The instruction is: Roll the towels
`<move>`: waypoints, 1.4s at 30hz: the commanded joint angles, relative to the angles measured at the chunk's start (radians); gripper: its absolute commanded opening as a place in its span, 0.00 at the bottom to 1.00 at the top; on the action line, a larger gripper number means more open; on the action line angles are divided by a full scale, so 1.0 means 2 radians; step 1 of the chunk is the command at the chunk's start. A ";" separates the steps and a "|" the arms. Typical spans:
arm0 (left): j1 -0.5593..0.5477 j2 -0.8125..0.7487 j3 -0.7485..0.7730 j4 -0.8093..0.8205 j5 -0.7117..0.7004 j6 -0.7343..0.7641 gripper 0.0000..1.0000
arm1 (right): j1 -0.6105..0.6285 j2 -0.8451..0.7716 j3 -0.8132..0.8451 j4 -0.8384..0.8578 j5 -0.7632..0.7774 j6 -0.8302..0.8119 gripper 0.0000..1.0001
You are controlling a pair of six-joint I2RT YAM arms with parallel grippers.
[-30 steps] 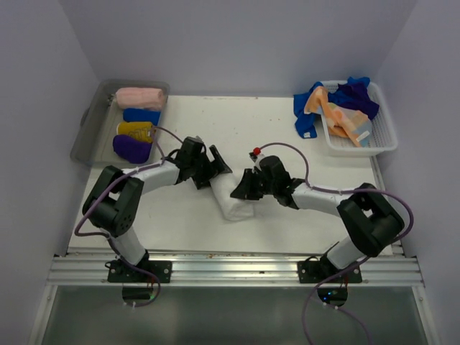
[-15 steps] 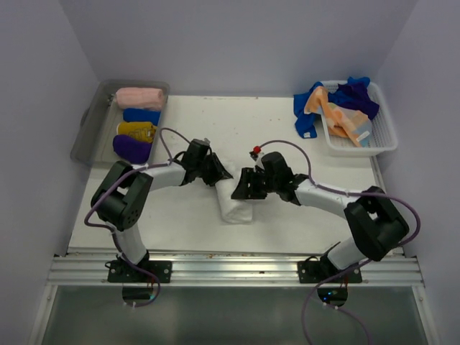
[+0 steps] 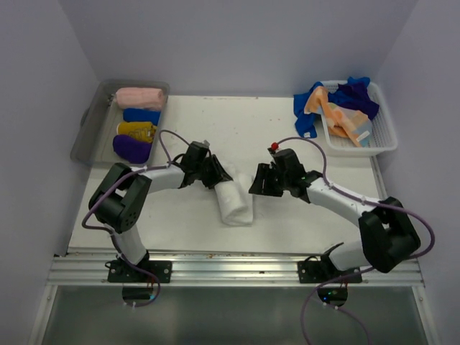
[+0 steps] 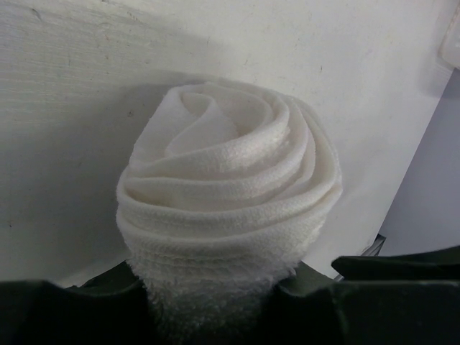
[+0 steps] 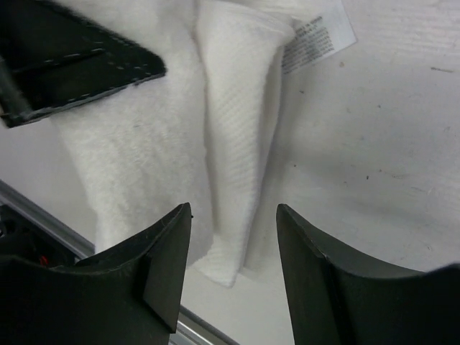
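A white towel (image 3: 235,201) lies rolled in a thick cylinder at the table's middle. My left gripper (image 3: 216,173) is shut on the roll's far end. In the left wrist view the spiral end (image 4: 223,180) fills the frame, pinched between the dark jaws at the bottom. My right gripper (image 3: 260,184) hangs open just right of the roll, apart from it. In the right wrist view its fingers (image 5: 164,262) stand open in front of the roll, with nothing between them. Rolled pink (image 3: 140,97), blue (image 3: 141,115), yellow (image 3: 135,130) and purple (image 3: 132,148) towels lie in the tub.
The grey tub (image 3: 88,133) stands at the far left. A white lattice basket (image 3: 382,140) at the far right holds unrolled blue (image 3: 307,115), orange (image 3: 338,118) and purple (image 3: 358,97) towels spilling over its rim. The table's metal front rail (image 3: 230,269) runs near the arm bases.
My right gripper has opened and drawn back to the right, off the roll. My left gripper has shut on the roll's far end, and the roll has shifted slightly.
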 commanded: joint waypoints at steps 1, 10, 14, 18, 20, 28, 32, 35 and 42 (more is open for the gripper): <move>-0.006 -0.002 -0.021 -0.043 -0.004 0.028 0.00 | -0.005 0.045 0.024 0.002 -0.003 0.022 0.54; -0.006 -0.011 -0.024 -0.040 0.007 0.041 0.00 | -0.005 0.134 0.049 0.049 -0.032 0.022 0.52; -0.006 -0.010 -0.025 -0.030 0.025 0.050 0.00 | -0.005 0.169 0.074 0.046 -0.032 0.013 0.29; -0.006 -0.011 -0.022 -0.027 0.045 0.077 0.00 | -0.011 0.210 0.110 0.032 -0.033 -0.002 0.00; -0.006 -0.005 -0.016 -0.029 0.066 0.088 0.00 | -0.013 0.232 0.132 0.021 -0.032 -0.017 0.00; -0.006 0.025 0.015 -0.048 0.101 0.120 0.00 | -0.030 0.287 0.227 -0.044 -0.018 -0.070 0.00; -0.004 0.016 0.021 -0.050 0.098 0.117 0.00 | -0.043 0.301 0.239 -0.061 -0.013 -0.083 0.00; 0.007 -0.006 0.008 -0.031 0.098 0.107 0.00 | -0.055 0.294 0.220 -0.055 -0.015 -0.083 0.00; 0.029 -0.047 -0.055 0.038 0.092 0.056 0.00 | -0.061 0.281 0.184 -0.035 -0.022 -0.073 0.00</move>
